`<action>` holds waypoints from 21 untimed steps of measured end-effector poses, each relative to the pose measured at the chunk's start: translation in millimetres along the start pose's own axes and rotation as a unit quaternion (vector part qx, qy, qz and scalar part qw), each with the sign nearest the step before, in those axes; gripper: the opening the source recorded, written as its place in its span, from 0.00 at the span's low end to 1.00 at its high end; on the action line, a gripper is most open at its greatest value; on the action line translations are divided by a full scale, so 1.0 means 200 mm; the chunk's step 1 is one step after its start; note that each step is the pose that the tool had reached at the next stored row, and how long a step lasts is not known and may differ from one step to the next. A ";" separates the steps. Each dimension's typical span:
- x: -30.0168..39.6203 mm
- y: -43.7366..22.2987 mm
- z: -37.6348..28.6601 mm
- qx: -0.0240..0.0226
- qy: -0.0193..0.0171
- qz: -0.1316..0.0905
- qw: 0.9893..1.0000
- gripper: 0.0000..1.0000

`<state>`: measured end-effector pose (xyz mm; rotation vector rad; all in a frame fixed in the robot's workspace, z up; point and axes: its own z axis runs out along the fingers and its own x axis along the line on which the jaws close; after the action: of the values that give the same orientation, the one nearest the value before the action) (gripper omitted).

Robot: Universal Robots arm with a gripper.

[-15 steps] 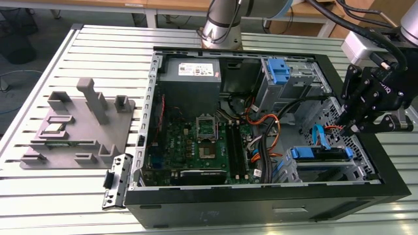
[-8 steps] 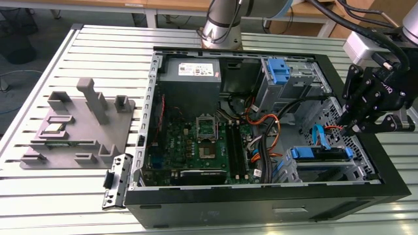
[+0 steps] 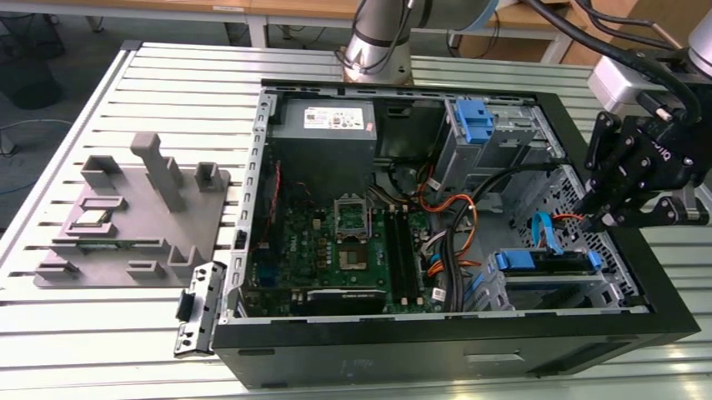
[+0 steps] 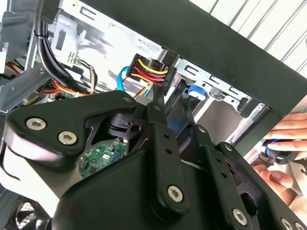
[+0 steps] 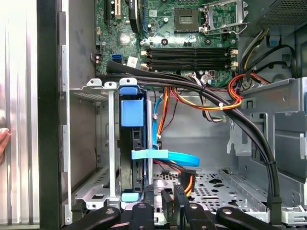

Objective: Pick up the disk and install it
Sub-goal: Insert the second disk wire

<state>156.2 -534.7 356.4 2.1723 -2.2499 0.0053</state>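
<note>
The disk (image 3: 543, 261) sits edge-up in the drive cage (image 3: 579, 287) at the exterior view's right of the open computer case (image 3: 445, 333) — blue rails showing along its edges, and in the first wrist view the disk (image 5: 132, 143) stands between the cage's metal walls with a blue cable (image 5: 165, 155) looped just beside it. The gripper (image 3: 606, 218) hangs above the cage near the case's side wall (its fingers are partly open), and it holds nothing visible. A person's hand (image 4: 283, 143) rests outside the case wall in the second wrist view.
</note>
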 end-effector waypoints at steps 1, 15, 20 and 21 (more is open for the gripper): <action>0.000 -0.003 0.002 0.000 0.000 0.000 1.000 0.31; -0.002 -0.035 0.030 -0.004 0.000 0.000 1.000 0.31; -0.002 -0.037 0.036 -0.004 0.000 0.000 1.000 0.31; -0.002 -0.037 0.036 -0.004 0.000 0.000 1.000 0.31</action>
<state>163.5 -534.6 349.2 2.1683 -2.2457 -0.0029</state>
